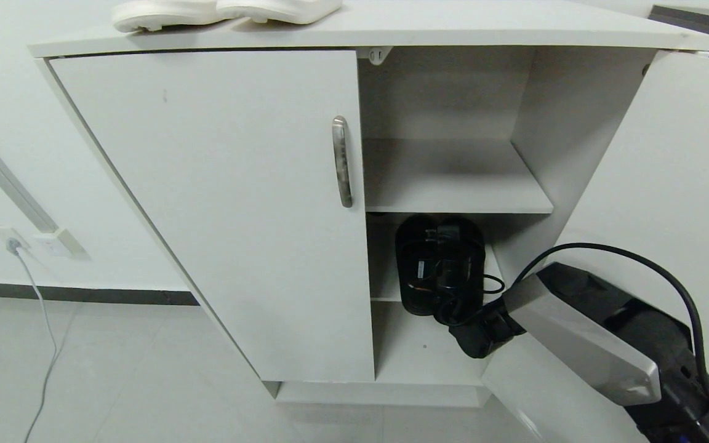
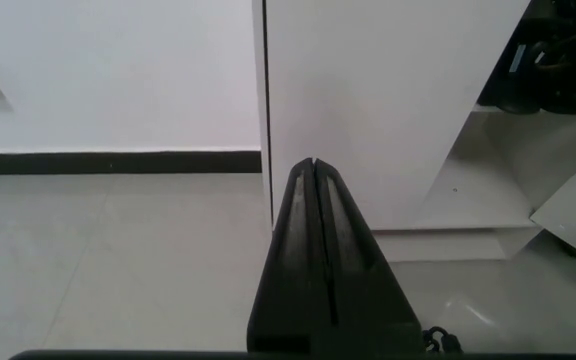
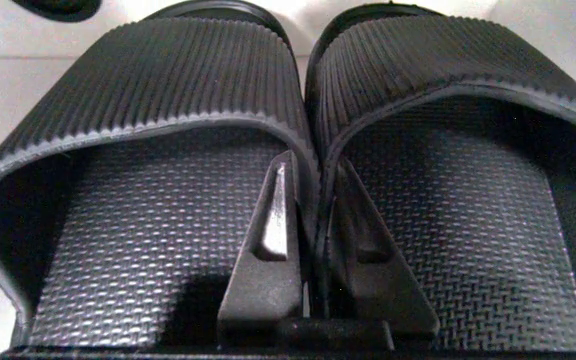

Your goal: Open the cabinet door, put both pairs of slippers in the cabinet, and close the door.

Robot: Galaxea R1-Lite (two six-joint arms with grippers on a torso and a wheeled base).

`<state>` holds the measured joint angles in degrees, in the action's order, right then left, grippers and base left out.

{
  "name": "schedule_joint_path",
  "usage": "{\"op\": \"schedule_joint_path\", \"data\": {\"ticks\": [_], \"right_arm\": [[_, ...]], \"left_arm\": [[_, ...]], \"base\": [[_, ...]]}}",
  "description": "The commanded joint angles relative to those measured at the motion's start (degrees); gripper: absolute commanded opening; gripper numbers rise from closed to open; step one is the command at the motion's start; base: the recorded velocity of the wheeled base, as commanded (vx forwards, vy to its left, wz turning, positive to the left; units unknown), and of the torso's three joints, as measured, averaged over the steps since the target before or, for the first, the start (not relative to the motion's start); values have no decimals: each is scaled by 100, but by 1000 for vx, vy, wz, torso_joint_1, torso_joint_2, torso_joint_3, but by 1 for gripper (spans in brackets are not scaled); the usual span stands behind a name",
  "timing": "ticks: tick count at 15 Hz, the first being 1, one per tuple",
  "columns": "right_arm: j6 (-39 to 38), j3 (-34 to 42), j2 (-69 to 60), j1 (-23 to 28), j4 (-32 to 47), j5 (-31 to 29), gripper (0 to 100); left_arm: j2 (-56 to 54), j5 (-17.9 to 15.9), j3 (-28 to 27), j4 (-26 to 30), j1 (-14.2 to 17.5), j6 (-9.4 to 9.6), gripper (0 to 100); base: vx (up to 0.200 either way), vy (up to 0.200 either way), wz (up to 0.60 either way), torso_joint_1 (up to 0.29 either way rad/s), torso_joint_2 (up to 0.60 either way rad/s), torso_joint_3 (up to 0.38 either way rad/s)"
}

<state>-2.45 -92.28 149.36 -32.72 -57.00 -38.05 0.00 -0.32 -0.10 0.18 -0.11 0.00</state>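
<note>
White laminate cabinet (image 1: 514, 34) with flat, smooth, square-edged panels. The left door (image 1: 219, 203) is closed and the right door (image 1: 668, 184) is swung wide, exposing an upper shelf (image 1: 453, 178) and a lower shelf (image 1: 419, 351). The right gripper (image 1: 471, 320) reaches into the open bay with its fingers (image 3: 268, 240) clenched on the pair of black slippers (image 1: 439, 264). One finger sits inside each slipper, pinching the two adjoining strap walls together. The slippers are soft moulded rubber, with ribbed arched straps and finely diamond-embossed footbeds (image 3: 168, 230). They lie side by side at the front edge of the middle shelf, though whether they rest on it or hang just above cannot be told. The pair of white slippers (image 1: 225, 11), thick-soled, rounded and matte, lies near the front edge of the cabinet top, left of centre, not yet stored. The left gripper (image 2: 314, 168) hangs over the tiled floor near the cabinet's left front corner, its smooth dark tapered fingers pressed shut on nothing. A brushed-metal bar handle (image 1: 342, 161) runs vertically along the left door's free edge. Likely hazards: releasing this close to the shelf edge could leave the heels overhanging and obstruct the door. The grippy ribbed rubber may cling to the withdrawing fingers and drag the pair outward. The pliant strap walls could slip from so narrow a pinch.
</note>
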Motion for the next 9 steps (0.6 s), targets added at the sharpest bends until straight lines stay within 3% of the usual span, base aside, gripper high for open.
{"op": "schedule_joint_path", "data": {"ticks": [1,8,9], "right_arm": [[-1,-440,269,64,137,-19,0],[8,-809,436,134,321,-36,0],[8,-818,436,134,321,-45,100]], "left_arm": [[9,5,1,-1,2,0,0],[9,14,1,-1,2,-9,0],[9,14,1,-1,2,-9,0]], "base": [[0,0,0,0,0,0],[0,0,0,0,0,0],[0,0,0,0,0,0]]}}
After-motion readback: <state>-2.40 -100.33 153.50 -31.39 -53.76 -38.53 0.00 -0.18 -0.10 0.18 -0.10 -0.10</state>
